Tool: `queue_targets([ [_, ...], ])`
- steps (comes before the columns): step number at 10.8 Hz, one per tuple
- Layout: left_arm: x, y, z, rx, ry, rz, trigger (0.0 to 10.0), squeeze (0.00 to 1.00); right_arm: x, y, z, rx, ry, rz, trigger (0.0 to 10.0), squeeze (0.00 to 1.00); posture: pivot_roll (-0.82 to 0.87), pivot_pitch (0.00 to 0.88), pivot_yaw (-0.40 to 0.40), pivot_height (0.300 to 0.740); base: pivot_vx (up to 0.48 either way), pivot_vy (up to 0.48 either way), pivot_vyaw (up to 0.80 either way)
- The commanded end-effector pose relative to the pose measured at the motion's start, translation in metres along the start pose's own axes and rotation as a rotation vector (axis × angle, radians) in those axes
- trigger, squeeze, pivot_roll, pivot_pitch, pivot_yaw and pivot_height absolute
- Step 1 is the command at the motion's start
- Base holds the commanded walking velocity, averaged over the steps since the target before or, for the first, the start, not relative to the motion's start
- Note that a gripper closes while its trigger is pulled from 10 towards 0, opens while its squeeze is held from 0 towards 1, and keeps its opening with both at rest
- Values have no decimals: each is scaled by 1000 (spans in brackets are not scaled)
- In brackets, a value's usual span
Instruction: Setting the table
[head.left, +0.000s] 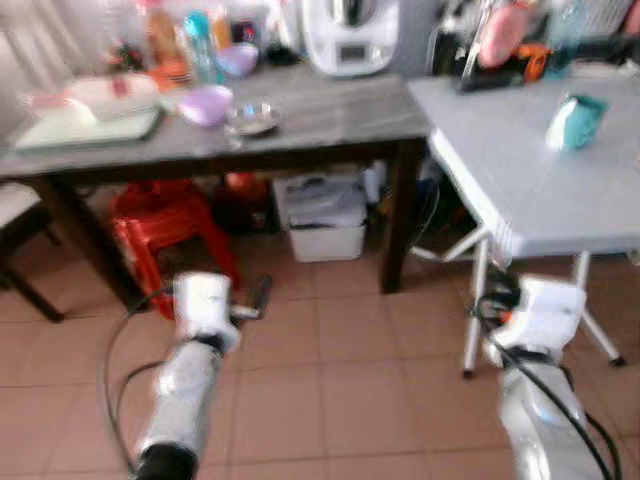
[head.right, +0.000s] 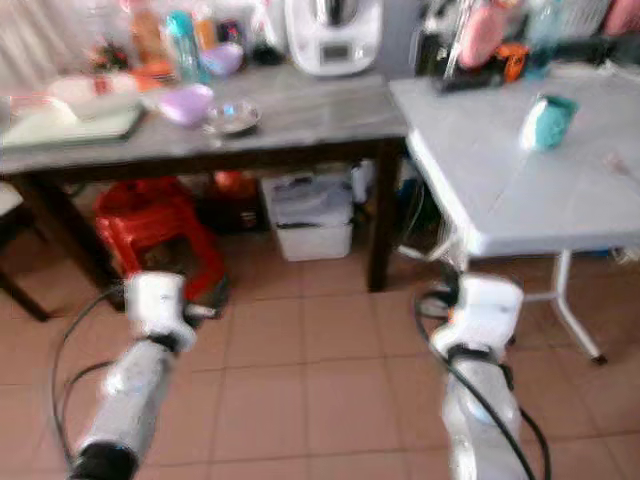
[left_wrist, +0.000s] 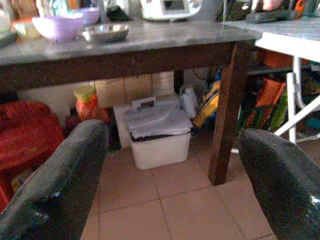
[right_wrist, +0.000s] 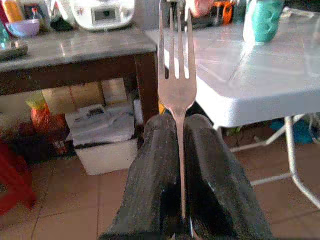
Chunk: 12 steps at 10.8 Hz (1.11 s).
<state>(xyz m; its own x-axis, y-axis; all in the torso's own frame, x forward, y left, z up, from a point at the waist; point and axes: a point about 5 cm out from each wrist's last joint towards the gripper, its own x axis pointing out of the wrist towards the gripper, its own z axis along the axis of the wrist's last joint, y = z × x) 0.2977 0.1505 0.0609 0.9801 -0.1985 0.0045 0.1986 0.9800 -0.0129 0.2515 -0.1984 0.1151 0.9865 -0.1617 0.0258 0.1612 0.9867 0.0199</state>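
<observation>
Right pincer (right_wrist: 179, 200) pinched fork (right_wrist: 176, 85) by handle, fingers pressed together on it. Fork's long axis ran along fingers, tines pointing straight out beyond fingertips toward white bench (right_wrist: 260, 75). Teal cup (right_wrist: 265, 20) stood on that bench, well ahead of tines. Left pincer (left_wrist: 175, 165) spread wide, nothing between fingers; ahead of it, dark-legged grey bench (left_wrist: 150, 37) carrying purple bowl (left_wrist: 57, 26) and metal dish (left_wrist: 104, 33), side by side. White lidded bin (left_wrist: 159, 132) under that bench, red stool (head.left: 165, 225) beside it. Terracotta tiled floor (head.left: 330, 370) below both arms.

Fork (right_wrist: 176, 75) handle hidden between gripper fingers (right_wrist: 150, 190)
</observation>
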Motion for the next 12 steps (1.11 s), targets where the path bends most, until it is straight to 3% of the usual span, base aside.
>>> queue_targets([
  [1,1,10,7,35,-21,16,10000,0,2,7,6,10,-33,26,10000,0,-59,0,66,740,0,0,0],
  [4,6,2,11,-4,-27,-46,10000,0,1,6,7,2,-38,21,10000,0,-70,0,72,740,0,0,0],
  [12,9,-8,11,-34,-31,-87,10000,0,5,9,10,9,-53,31,10000,0,-74,0,73,740,287,0,524],
])
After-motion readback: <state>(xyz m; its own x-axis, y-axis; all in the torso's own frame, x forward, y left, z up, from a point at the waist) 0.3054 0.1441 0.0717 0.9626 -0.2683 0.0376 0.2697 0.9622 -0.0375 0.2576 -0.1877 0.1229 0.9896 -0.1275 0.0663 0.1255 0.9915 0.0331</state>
